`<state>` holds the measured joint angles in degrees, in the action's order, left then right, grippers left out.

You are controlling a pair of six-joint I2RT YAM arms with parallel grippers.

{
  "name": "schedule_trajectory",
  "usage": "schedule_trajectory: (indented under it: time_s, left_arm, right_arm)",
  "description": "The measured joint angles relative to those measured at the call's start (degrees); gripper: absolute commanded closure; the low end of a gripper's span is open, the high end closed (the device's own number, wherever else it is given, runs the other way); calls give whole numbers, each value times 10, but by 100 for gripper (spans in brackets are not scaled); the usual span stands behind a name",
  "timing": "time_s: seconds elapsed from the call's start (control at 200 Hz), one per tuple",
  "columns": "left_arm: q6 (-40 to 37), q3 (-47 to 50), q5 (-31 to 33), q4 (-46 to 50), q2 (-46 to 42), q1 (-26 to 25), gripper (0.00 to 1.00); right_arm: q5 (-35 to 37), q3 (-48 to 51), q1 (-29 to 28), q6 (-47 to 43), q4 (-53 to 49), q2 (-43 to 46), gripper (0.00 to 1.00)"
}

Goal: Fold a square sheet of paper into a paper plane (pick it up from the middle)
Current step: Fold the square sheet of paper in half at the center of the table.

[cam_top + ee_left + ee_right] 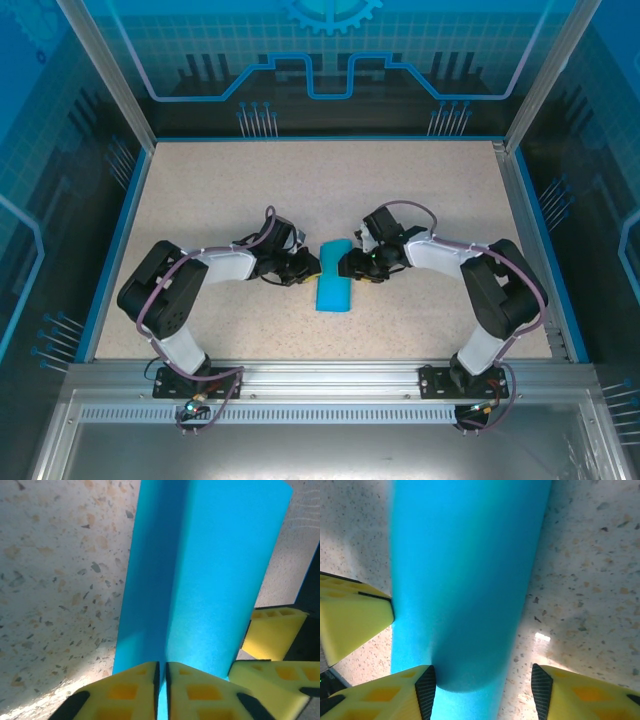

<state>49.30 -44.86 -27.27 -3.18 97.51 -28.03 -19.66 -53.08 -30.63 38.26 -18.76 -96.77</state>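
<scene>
The square sheet of paper (333, 282) is bright cyan and folded into a narrow strip with a raised centre crease. It lies mid-table between both grippers. It has no pointed dart form, so the paper plane is still unfinished. My left gripper (311, 268) is shut on the sheet, its yellow pads pinching the crease (161, 680) of the paper (210, 570). My right gripper (346, 265) is open (482, 690). The curved fold of the sheet (465, 580) sits against its left finger; its right finger stands apart over bare table. The left gripper's finger (350, 620) shows beside the paper.
The speckled beige table (220, 190) has a blue rim and glass enclosure walls on three sides. An aluminium rail (320, 375) with the arm bases runs along the near edge. Free tabletop lies behind and to both sides of the arms.
</scene>
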Motion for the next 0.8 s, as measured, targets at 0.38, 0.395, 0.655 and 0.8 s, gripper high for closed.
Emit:
schedule_trajectory:
  time_s: [0.38,0.395,0.655,0.8]
  left_arm:
    - [-2,0,95,77,-93,0,55]
    - [-2,0,99,81,-98,0,55]
    - [1,5,152,113,-130,0,55]
    - [1,5,157,120,-130,0,55]
  right_arm:
    - [17,-14,-3,-9,-25,-26,42]
    - [19,-16,-4,-8,-27,-26,42]
    - [28,-28,-6,7,-41,-35,39]
    - [35,-48,-12,9,-64,-45,36]
